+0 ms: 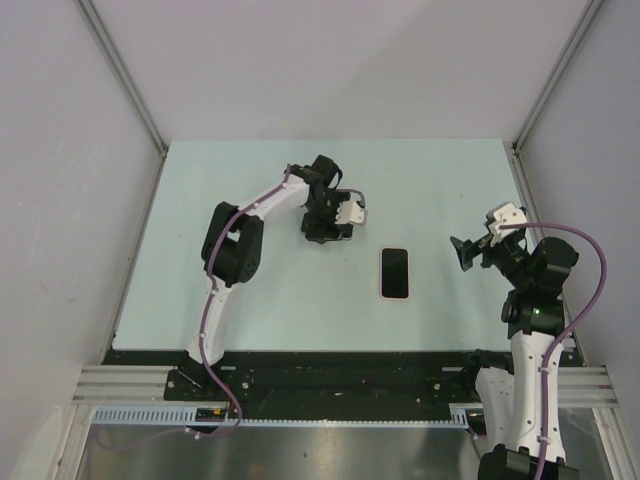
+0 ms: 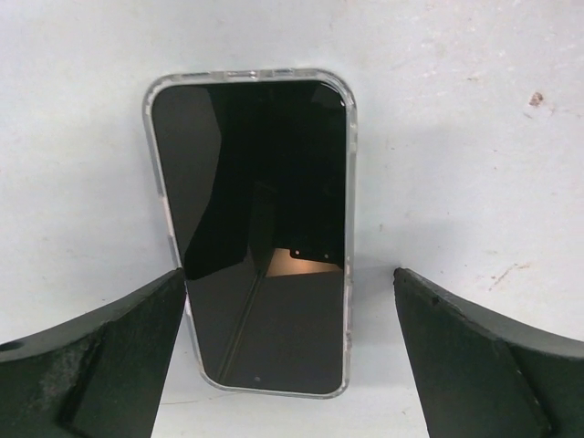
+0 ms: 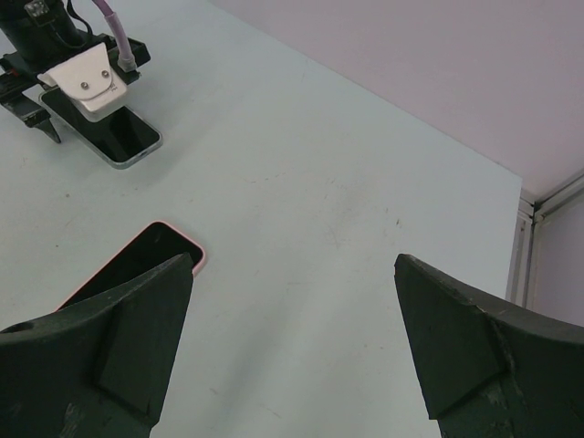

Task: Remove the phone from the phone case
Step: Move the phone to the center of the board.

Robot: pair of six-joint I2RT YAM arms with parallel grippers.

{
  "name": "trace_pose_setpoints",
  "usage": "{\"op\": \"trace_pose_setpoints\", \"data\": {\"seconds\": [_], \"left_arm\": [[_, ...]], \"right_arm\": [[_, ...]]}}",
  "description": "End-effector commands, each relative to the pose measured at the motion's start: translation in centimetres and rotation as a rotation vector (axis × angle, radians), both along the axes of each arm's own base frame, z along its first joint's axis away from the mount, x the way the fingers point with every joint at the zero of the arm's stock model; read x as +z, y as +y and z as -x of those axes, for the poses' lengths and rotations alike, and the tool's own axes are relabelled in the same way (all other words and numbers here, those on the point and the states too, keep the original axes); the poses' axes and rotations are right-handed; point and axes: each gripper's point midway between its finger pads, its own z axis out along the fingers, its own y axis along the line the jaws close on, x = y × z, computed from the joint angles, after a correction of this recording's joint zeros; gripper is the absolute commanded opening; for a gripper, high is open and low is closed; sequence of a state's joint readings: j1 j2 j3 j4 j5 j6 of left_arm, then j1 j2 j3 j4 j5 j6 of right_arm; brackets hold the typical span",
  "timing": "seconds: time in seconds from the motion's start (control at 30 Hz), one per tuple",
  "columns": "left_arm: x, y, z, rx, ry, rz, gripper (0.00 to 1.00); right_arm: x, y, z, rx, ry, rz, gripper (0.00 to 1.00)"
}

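The phone (image 2: 251,237) lies flat and screen-up on the counter (image 1: 440,180), its glass black and glossy with a small orange reflection near the middle. A clear case (image 2: 349,182) still wraps it, showing as a thin translucent rim with rounded corners. In the top view it sits just above centre and is mostly hidden under the left gripper (image 2: 287,278). That gripper's fingers (image 2: 100,356) are spread wide to either side of the phone's lower half, holding nothing. One finger overlaps the lower-left edge in the wrist view, but contact cannot be judged.

A second handset with a pink rim (image 1: 395,273) lies right of centre, well apart from the first. The right gripper (image 1: 465,252) hangs at the right of the frame, its fingers (image 3: 474,356) also wide apart and empty. Bare counter surrounds both handsets out to the walls.
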State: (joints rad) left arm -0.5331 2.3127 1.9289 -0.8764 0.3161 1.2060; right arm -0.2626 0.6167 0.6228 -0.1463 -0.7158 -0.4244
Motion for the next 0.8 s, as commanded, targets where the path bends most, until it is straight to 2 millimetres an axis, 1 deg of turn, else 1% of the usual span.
{"op": "trace_pose_setpoints", "data": {"seconds": [0.0,0.03,0.07,0.1,0.2,0.27,0.3,0.4,0.47,0.5,0.57,0.6,0.63,0.67,0.77], "left_arm": [[-0.2,0.4,1.3,-0.090,0.054,-0.049,0.98],[-0.4,0.8,1.7,-0.092,0.079,-0.063,0.97],[-0.8,1.0,1.9,-0.094,0.092,-0.075,0.96],[-0.7,1.0,2.0,-0.096,0.097,-0.080,0.93],[-0.9,1.3,2.7,-0.099,0.130,-0.094,0.93],[-0.8,1.3,2.8,-0.095,0.135,-0.087,0.95],[-0.5,0.9,2.5,-0.094,0.126,-0.077,0.96],[0.4,0.3,2.1,-0.068,0.123,-0.037,0.96],[0.5,0.2,2.2,-0.065,0.129,-0.030,0.96],[0.8,-0.1,2.1,-0.074,0.120,-0.020,0.94],[1.8,-0.9,2.0,-0.064,0.126,0.029,0.93],[3.2,-1.4,1.4,-0.043,0.107,0.067,1.00],[3.9,-1.8,1.1,-0.030,0.104,0.096,1.00],[5.4,-2.4,0.5,-0.023,0.089,0.147,1.00],[7.8,-3.2,-0.3,0.000,0.060,0.216,1.00]], "right_arm": [[0.5,-0.2,0.0,-0.002,-0.024,0.018,0.97],[0.6,-0.1,0.0,0.001,-0.024,0.018,0.96],[0.5,-0.1,0.0,0.003,-0.025,0.022,0.96],[0.4,0.0,0.0,0.004,-0.021,0.020,0.96],[0.4,0.0,-0.1,0.006,-0.022,0.023,0.96],[0.4,0.0,-0.1,0.006,-0.023,0.024,0.96],[0.4,0.1,-0.1,0.008,-0.023,0.024,0.96],[0.4,0.0,-0.1,0.007,-0.023,0.027,0.96],[0.4,0.0,0.0,0.005,-0.024,0.028,0.96],[0.5,0.0,0.0,0.005,-0.025,0.028,0.96],[0.5,0.0,0.0,0.004,-0.026,0.030,0.96],[0.5,0.0,0.0,0.004,-0.028,0.030,0.96],[0.6,0.0,0.0,0.002,-0.030,0.031,0.96],[0.5,0.0,0.0,0.002,-0.028,0.030,0.96],[0.4,-0.1,0.0,0.001,-0.025,0.029,0.96]]}}
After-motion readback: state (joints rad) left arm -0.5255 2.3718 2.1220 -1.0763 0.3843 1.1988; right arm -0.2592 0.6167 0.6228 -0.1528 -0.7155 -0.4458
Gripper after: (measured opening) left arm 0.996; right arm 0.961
